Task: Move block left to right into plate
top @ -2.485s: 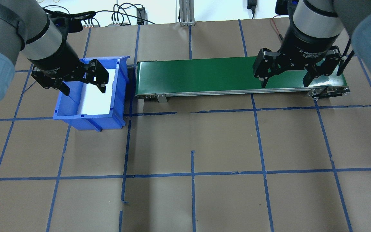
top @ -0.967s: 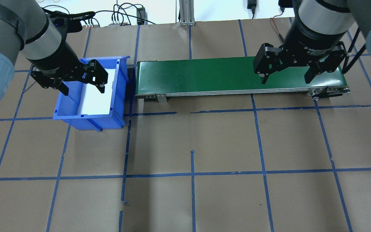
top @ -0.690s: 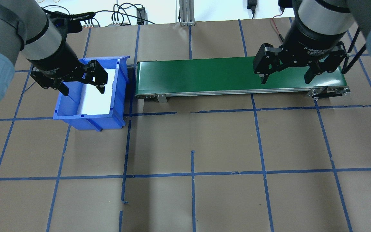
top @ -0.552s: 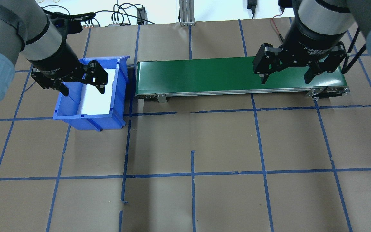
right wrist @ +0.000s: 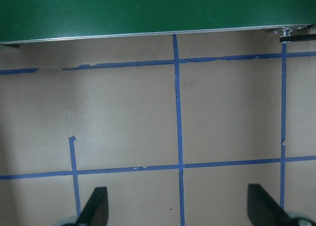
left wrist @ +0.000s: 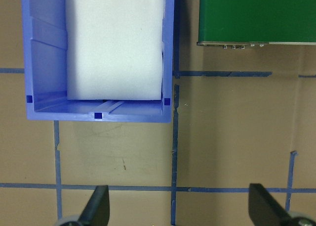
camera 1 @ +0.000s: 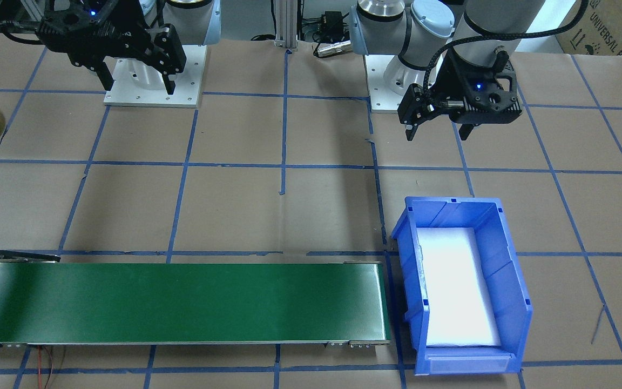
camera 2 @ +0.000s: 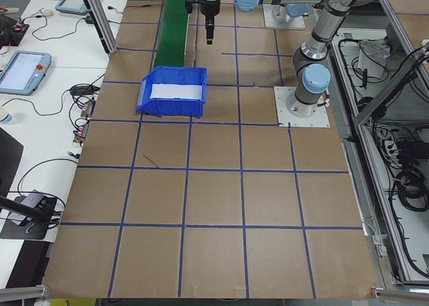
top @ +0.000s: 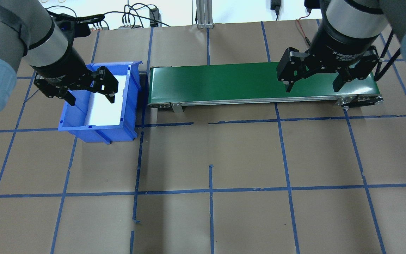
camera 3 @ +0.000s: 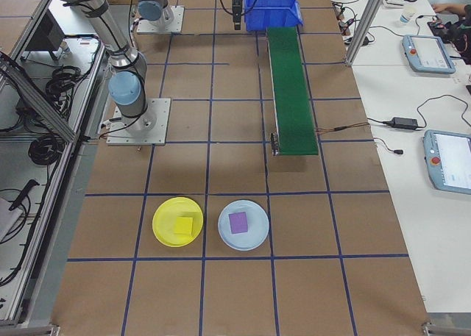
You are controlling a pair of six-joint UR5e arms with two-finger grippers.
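Overhead exterior shows the left gripper hanging above bare table on the robot's side of the blue bin with its fingers spread wide and nothing between them. The right gripper hovers over bare table on the robot's side of the green conveyor, likewise spread and empty.

The exterior right camera is the one that shows the task's things. The yellow plate lies on the brown-papered table, well apart from both grippers, beyond the conveyor's end and away from the bin. A yellow block sits inside it, near its middle. Just beside the plate, on its right in that view, is a pale blue plate with a purple block on it.

The bin holds a white liner; any block in it would be hard to make out, and none is plainly visible. In the exterior front-facing view only the plate's edge appears, at the left border.
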